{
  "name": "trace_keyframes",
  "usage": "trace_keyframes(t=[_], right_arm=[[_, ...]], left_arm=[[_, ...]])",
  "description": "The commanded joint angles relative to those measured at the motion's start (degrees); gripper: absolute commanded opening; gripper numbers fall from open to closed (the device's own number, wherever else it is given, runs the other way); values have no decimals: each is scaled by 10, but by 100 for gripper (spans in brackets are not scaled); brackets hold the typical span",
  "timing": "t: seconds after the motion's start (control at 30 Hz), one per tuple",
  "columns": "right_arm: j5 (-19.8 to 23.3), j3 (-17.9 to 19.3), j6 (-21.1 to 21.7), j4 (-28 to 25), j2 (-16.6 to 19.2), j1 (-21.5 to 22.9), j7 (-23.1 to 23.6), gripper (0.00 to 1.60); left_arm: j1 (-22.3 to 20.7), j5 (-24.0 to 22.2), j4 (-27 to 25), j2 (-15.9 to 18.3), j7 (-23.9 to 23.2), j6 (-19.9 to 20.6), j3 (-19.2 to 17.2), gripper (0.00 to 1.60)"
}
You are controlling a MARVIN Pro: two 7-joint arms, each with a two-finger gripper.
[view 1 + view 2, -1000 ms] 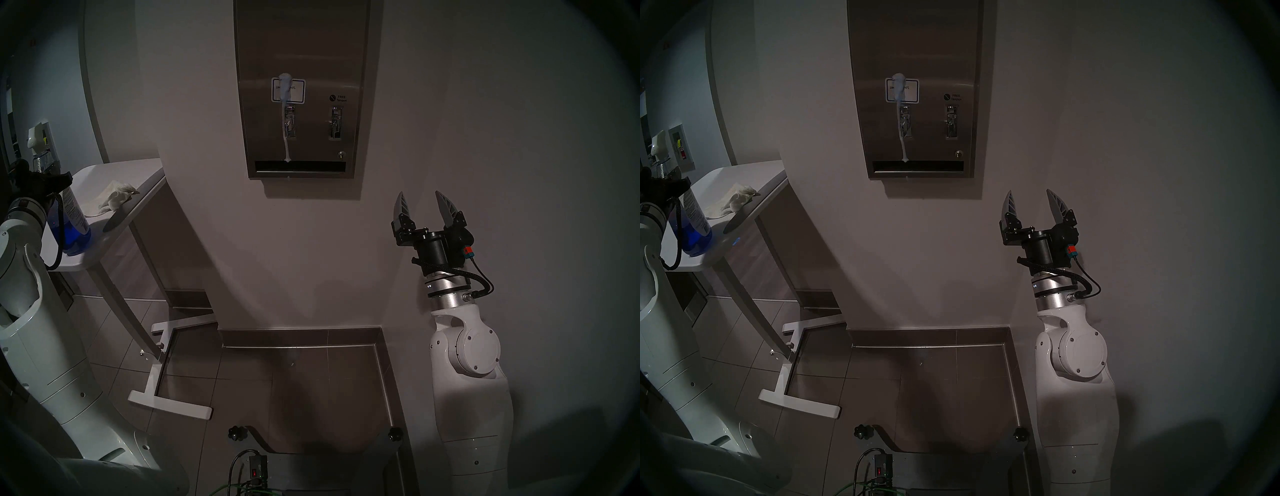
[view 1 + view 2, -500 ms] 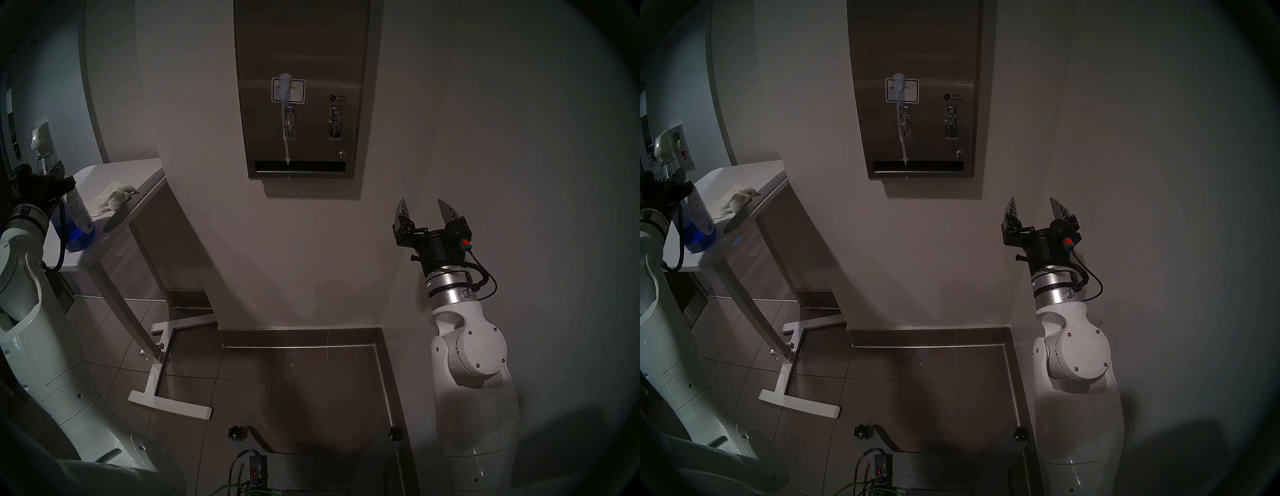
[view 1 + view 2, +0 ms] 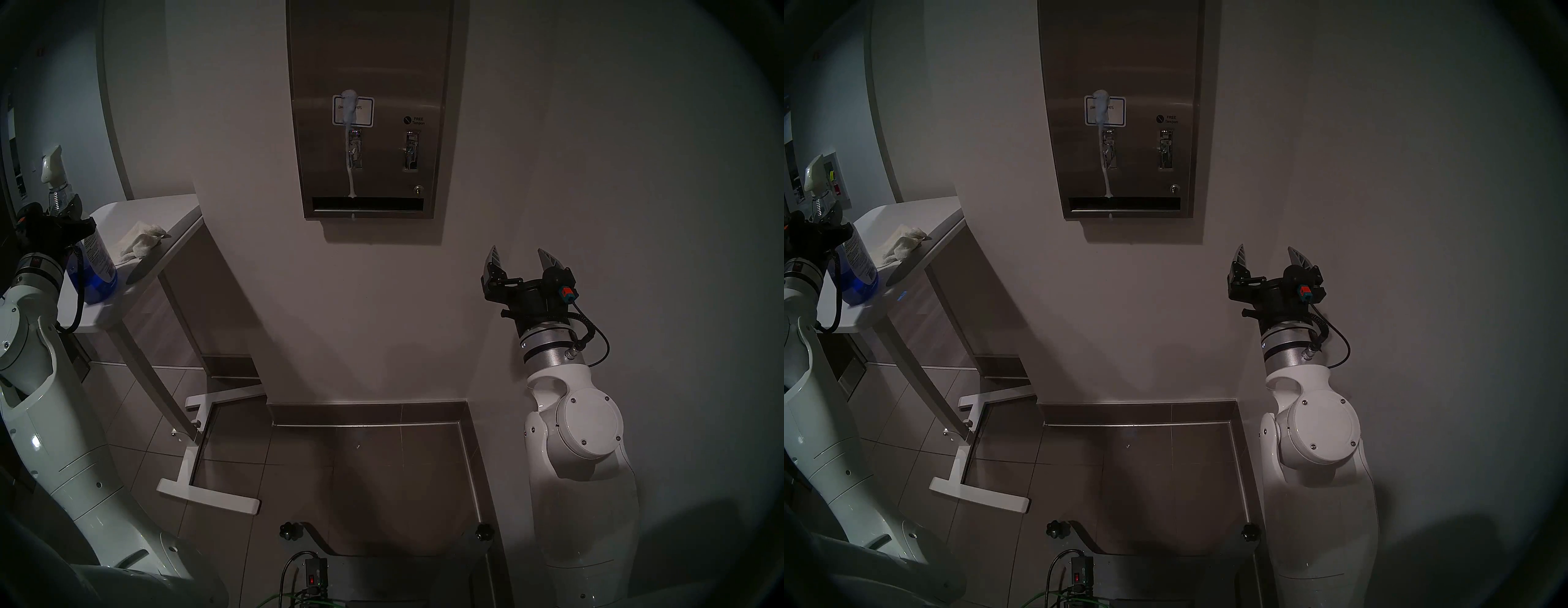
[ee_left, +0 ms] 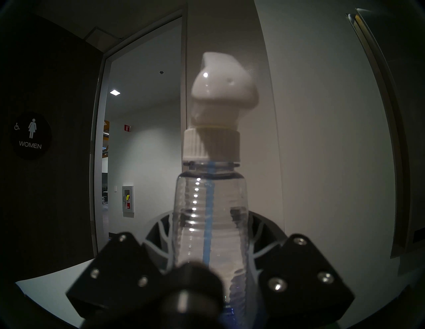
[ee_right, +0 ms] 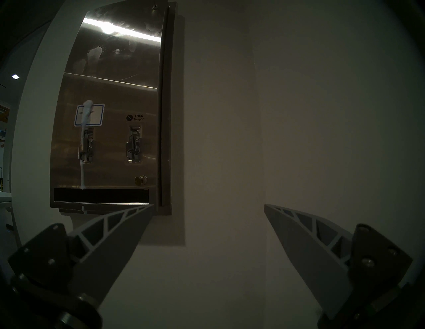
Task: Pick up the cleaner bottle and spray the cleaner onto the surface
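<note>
Bottle (image 3: 91,259) of thin clear plastic, about a third full of blue liquid, should feel light and squashy, so the ribbed neck where the left gripper (image 4: 210,239) clamps it suits; it is over the table (image 3: 165,208). The right gripper (image 3: 521,260) hangs spread, empty. The steel dispenser (image 3: 373,59), foam-streaked, reads "FREE Tampon".

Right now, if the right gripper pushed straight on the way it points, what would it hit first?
Most likely the plain white wall. The open right gripper aims just right of the steel dispenser, with nothing between its fingers. Distance to the wall is unclear.
</note>
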Motion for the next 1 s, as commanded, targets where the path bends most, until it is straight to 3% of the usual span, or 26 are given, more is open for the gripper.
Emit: trace_keyframes(t=[0.0, 0.23, 0.3, 0.33, 0.53, 0.87, 0.9, 0.97], right_arm=[[-6, -3, 0, -28, 2, 9, -9, 160], [-8, -5, 4, -29, 2, 9, -13, 160], [-8, -5, 4, -29, 2, 9, -14, 160], [-8, -6, 4, -29, 2, 9, -14, 160], [-9, -6, 4, -29, 2, 8, -16, 160], [-8, -7, 4, -29, 4, 8, -18, 160], [-8, -7, 4, -29, 4, 8, -18, 160], [-8, -8, 4, -29, 4, 8, -19, 160]], left_arm=[[-12, 7, -15, 15, 4, -37, 2, 0], [-14, 14, -9, 17, 5, -41, -3, 0], [-15, 14, -8, 18, 5, -41, -4, 16], [-16, 15, -7, 19, 5, -41, -5, 35], [-16, 16, -6, 20, 6, -40, -7, 43], [-14, 15, -2, 26, 2, -44, -8, 76], [-14, 14, -2, 27, 2, -44, -7, 82], [-14, 14, -2, 27, 1, -44, -7, 115]])
